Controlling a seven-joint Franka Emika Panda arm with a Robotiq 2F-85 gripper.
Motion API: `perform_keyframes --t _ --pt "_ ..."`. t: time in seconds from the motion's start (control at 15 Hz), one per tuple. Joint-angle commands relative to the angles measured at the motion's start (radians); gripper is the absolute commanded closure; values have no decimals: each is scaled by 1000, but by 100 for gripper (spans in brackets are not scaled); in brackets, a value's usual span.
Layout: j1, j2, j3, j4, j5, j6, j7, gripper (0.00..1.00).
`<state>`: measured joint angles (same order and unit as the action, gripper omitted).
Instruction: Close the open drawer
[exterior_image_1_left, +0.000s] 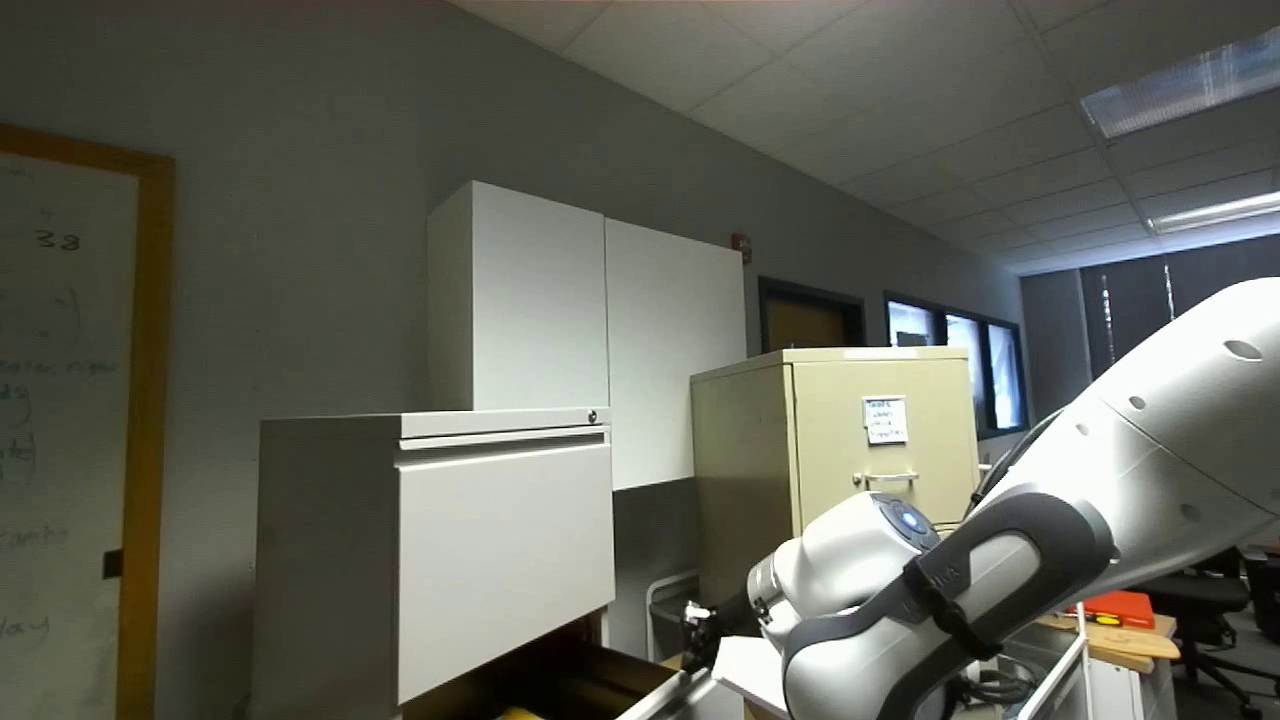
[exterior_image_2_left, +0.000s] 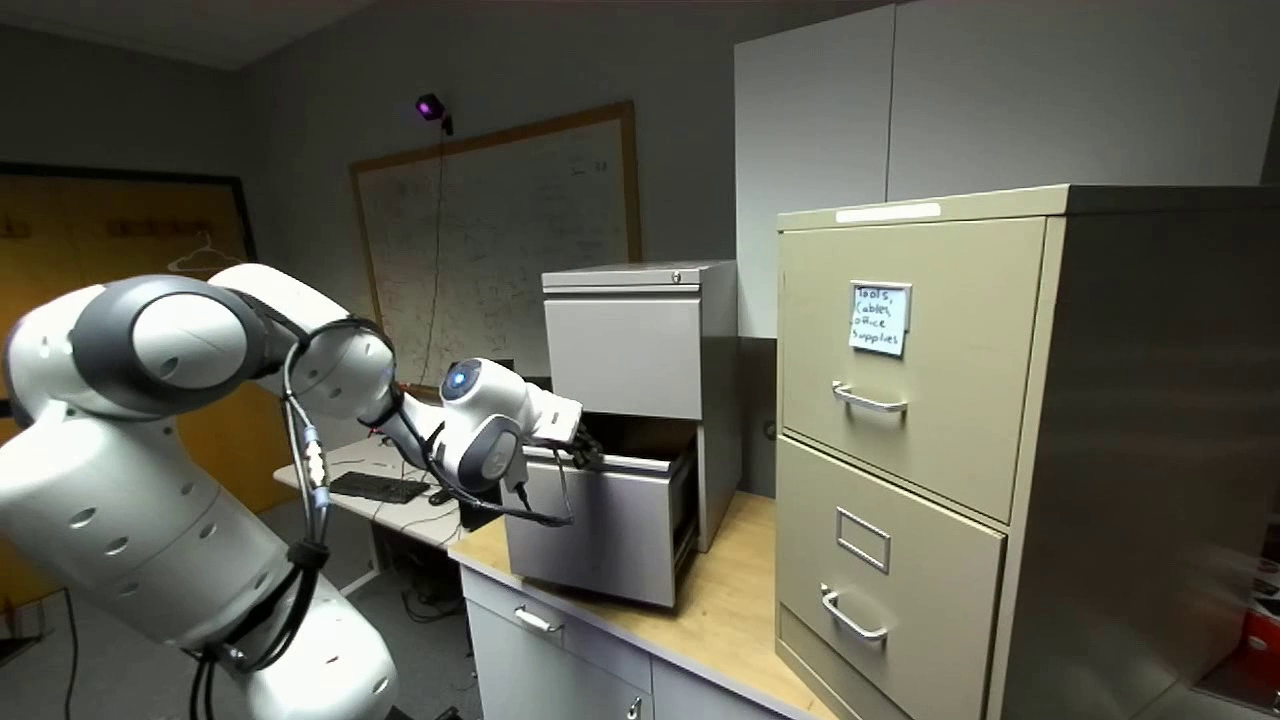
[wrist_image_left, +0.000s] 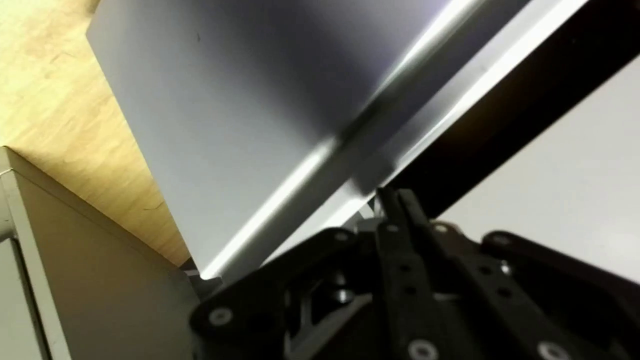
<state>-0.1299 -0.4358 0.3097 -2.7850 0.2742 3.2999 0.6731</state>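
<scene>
Two fingers (wrist_image_left: 389, 206), clenched together, are near the top edge of one open drawer (exterior_image_2_left: 612, 545) beneath one closed drawer (exterior_image_2_left: 625, 358).

An office mixed with a robot lab is seen here. A beige filing cabinet (exterior_image_2_left: 960, 370) is marked with a paper label (exterior_image_2_left: 880, 318), on which "Tools, Cables, office supplies" is written by hand. A whiteboard (exterior_image_2_left: 500, 200) with writing on it is hung on the grey wall (exterior_image_2_left: 685, 170). A keyboard (exterior_image_2_left: 378, 487) and a mouse (exterior_image_2_left: 441, 496) are set on a white desk (exterior_image_2_left: 362, 458). Long lights (exterior_image_1_left: 1190, 85) are set in a tiled ceiling (exterior_image_1_left: 670, 55), and a dark office chair (exterior_image_1_left: 1195, 597) is seen farther back. The lab part is shown by a big white robot arm (exterior_image_2_left: 130, 510).
</scene>
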Motion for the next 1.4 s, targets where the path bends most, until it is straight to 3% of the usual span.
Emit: perform_keyframes --t 0.0,0.33,0.73,1.07,1.33 --pt "29 72 -10 0 22 89 23 94" --pt "-15 54 20 -2 68 99 2 95" --pt "-71 53 60 0 213 95 -33 95" --pt "3 114 26 -1 289 126 -23 95" --pt "128 151 -61 0 251 169 0 95"
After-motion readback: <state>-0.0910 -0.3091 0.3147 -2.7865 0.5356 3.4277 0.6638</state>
